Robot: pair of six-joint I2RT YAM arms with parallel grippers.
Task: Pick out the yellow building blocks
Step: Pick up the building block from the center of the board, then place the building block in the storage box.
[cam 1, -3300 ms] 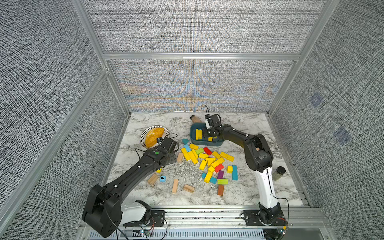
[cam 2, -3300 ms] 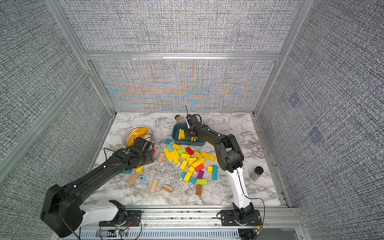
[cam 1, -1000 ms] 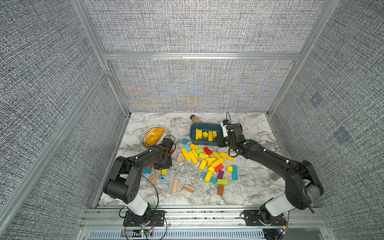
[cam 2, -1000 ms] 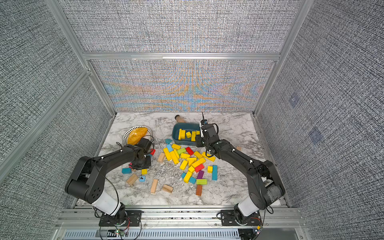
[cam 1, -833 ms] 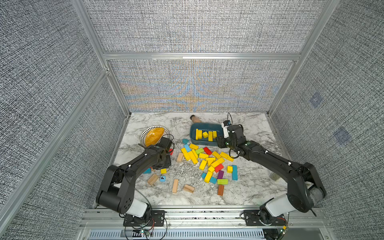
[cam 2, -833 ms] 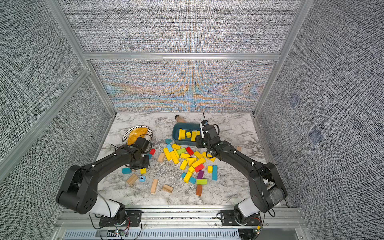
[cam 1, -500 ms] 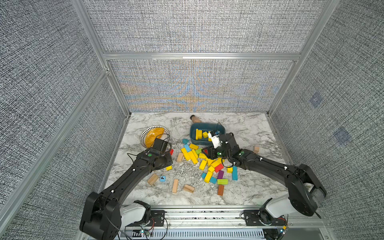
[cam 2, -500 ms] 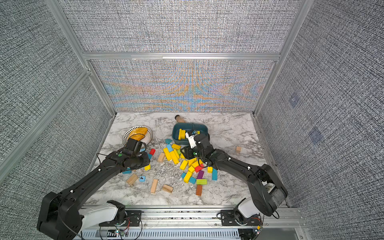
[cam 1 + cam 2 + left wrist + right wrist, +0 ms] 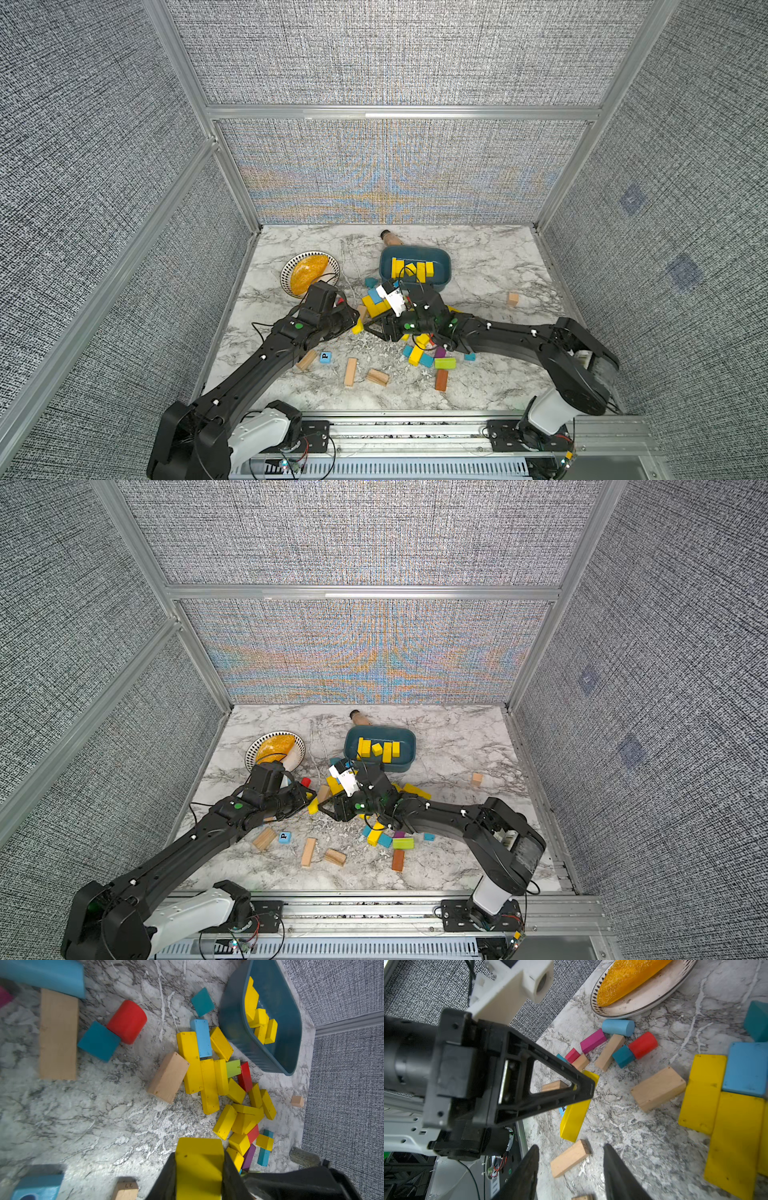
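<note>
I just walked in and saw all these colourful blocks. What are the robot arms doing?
They are picking out yellow blocks. The left gripper pinches one yellow block in its fingers. The right gripper is open and empty beside it. A few already lie in the blue bin; many more wait on the table.

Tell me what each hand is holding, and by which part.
Left hand grips a yellow bar block across its width, near one end. Right hand is open, holding nothing.
</note>
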